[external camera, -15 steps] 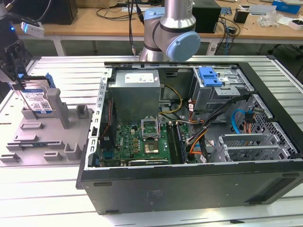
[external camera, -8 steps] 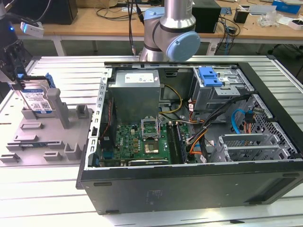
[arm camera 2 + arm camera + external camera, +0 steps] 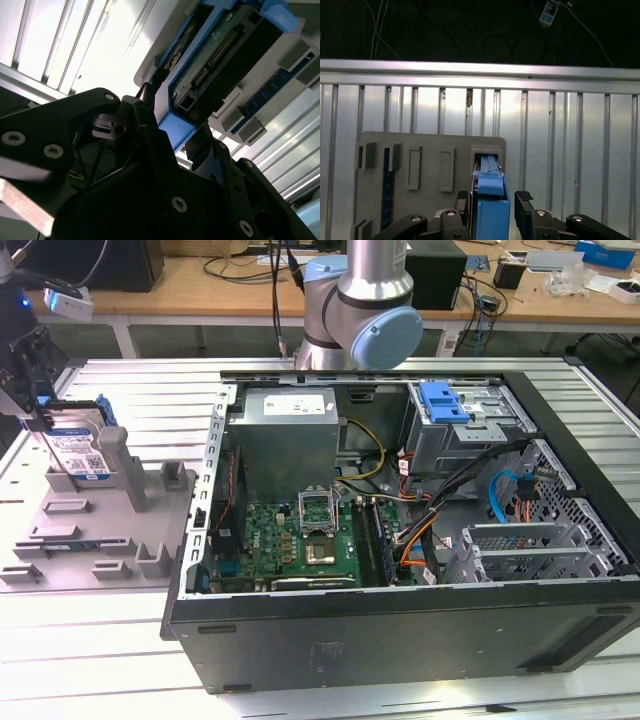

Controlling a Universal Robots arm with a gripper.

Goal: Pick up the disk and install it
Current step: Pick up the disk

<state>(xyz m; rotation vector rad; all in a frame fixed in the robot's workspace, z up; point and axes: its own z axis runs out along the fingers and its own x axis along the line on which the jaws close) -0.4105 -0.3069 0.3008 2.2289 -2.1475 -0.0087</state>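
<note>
Black gripper (image 3: 33,400) is hanging near the ribbed metal bench's (image 3: 120,660) edge at the exterior view's left, its fingers (image 3: 524,201) standing slightly apart, straddling the upright silver blue-framed disk (image 3: 491,186), which is sitting slotted in the grey plastic fixture plate (image 3: 95,540).

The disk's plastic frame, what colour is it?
Bright blue; the disk's frame shows best in the first wrist view.

The disk (image 3: 78,445) wears a smooth, bright blue plastic frame and a paper-like white-and-blue label. The fixture plate (image 3: 90,530) is matt grey plastic. The table (image 3: 110,650) is ribbed bare metal with a dull sheen. The computer case (image 3: 400,640) is matt black outside and grey sheet metal inside.
</note>
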